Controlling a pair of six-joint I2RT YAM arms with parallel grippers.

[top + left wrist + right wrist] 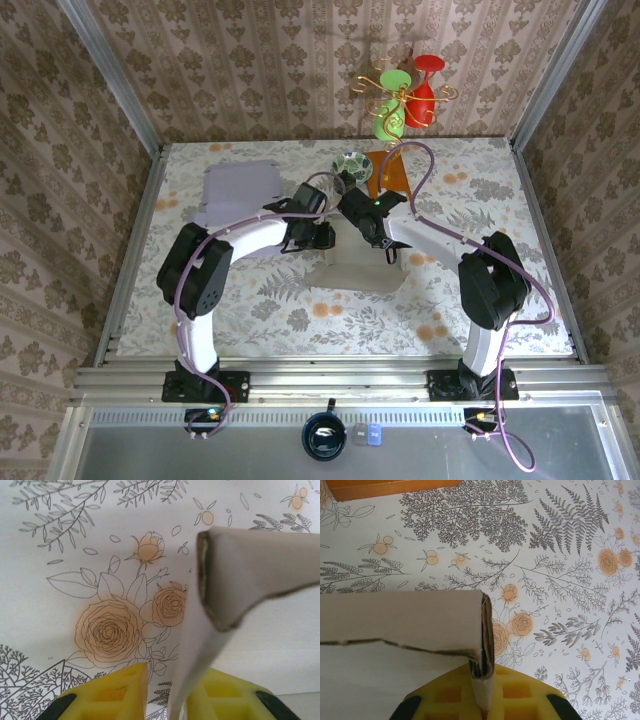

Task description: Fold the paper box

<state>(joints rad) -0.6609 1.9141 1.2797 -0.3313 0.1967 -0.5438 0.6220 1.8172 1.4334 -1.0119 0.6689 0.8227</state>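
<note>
The paper box (250, 570) has one thin wall standing up between the two yellow fingers (115, 692) of the left claw (172, 675). The wall leans on the right finger. A thin strip of table cloth (100, 540) shows between the wall and the left finger, so this claw is a little bit open and is not squeezing. The right claw (482, 680) is pinched tight on a folded edge of the box, with a finger pressing on each side. From above, the box lies in the middle of the table. The left claw is at its far left corner and the right claw is at its far right corner. The box is made of thin card. It is white on one side and pale brown on the other, and its cut edges look rough. One corner is bent round, not sharp. The fingers are bright yellow with square hollows in them, like a waffle. The table cloth is smooth and white, with drawn roses, ferns and small orange fruits. There is one box. There are two arms and two claws, and each claw has two fingers. At the far side of the table lie one flat purple sheet (240, 190), one round dish (352, 165) and one orange-brown board (390, 172).
</note>
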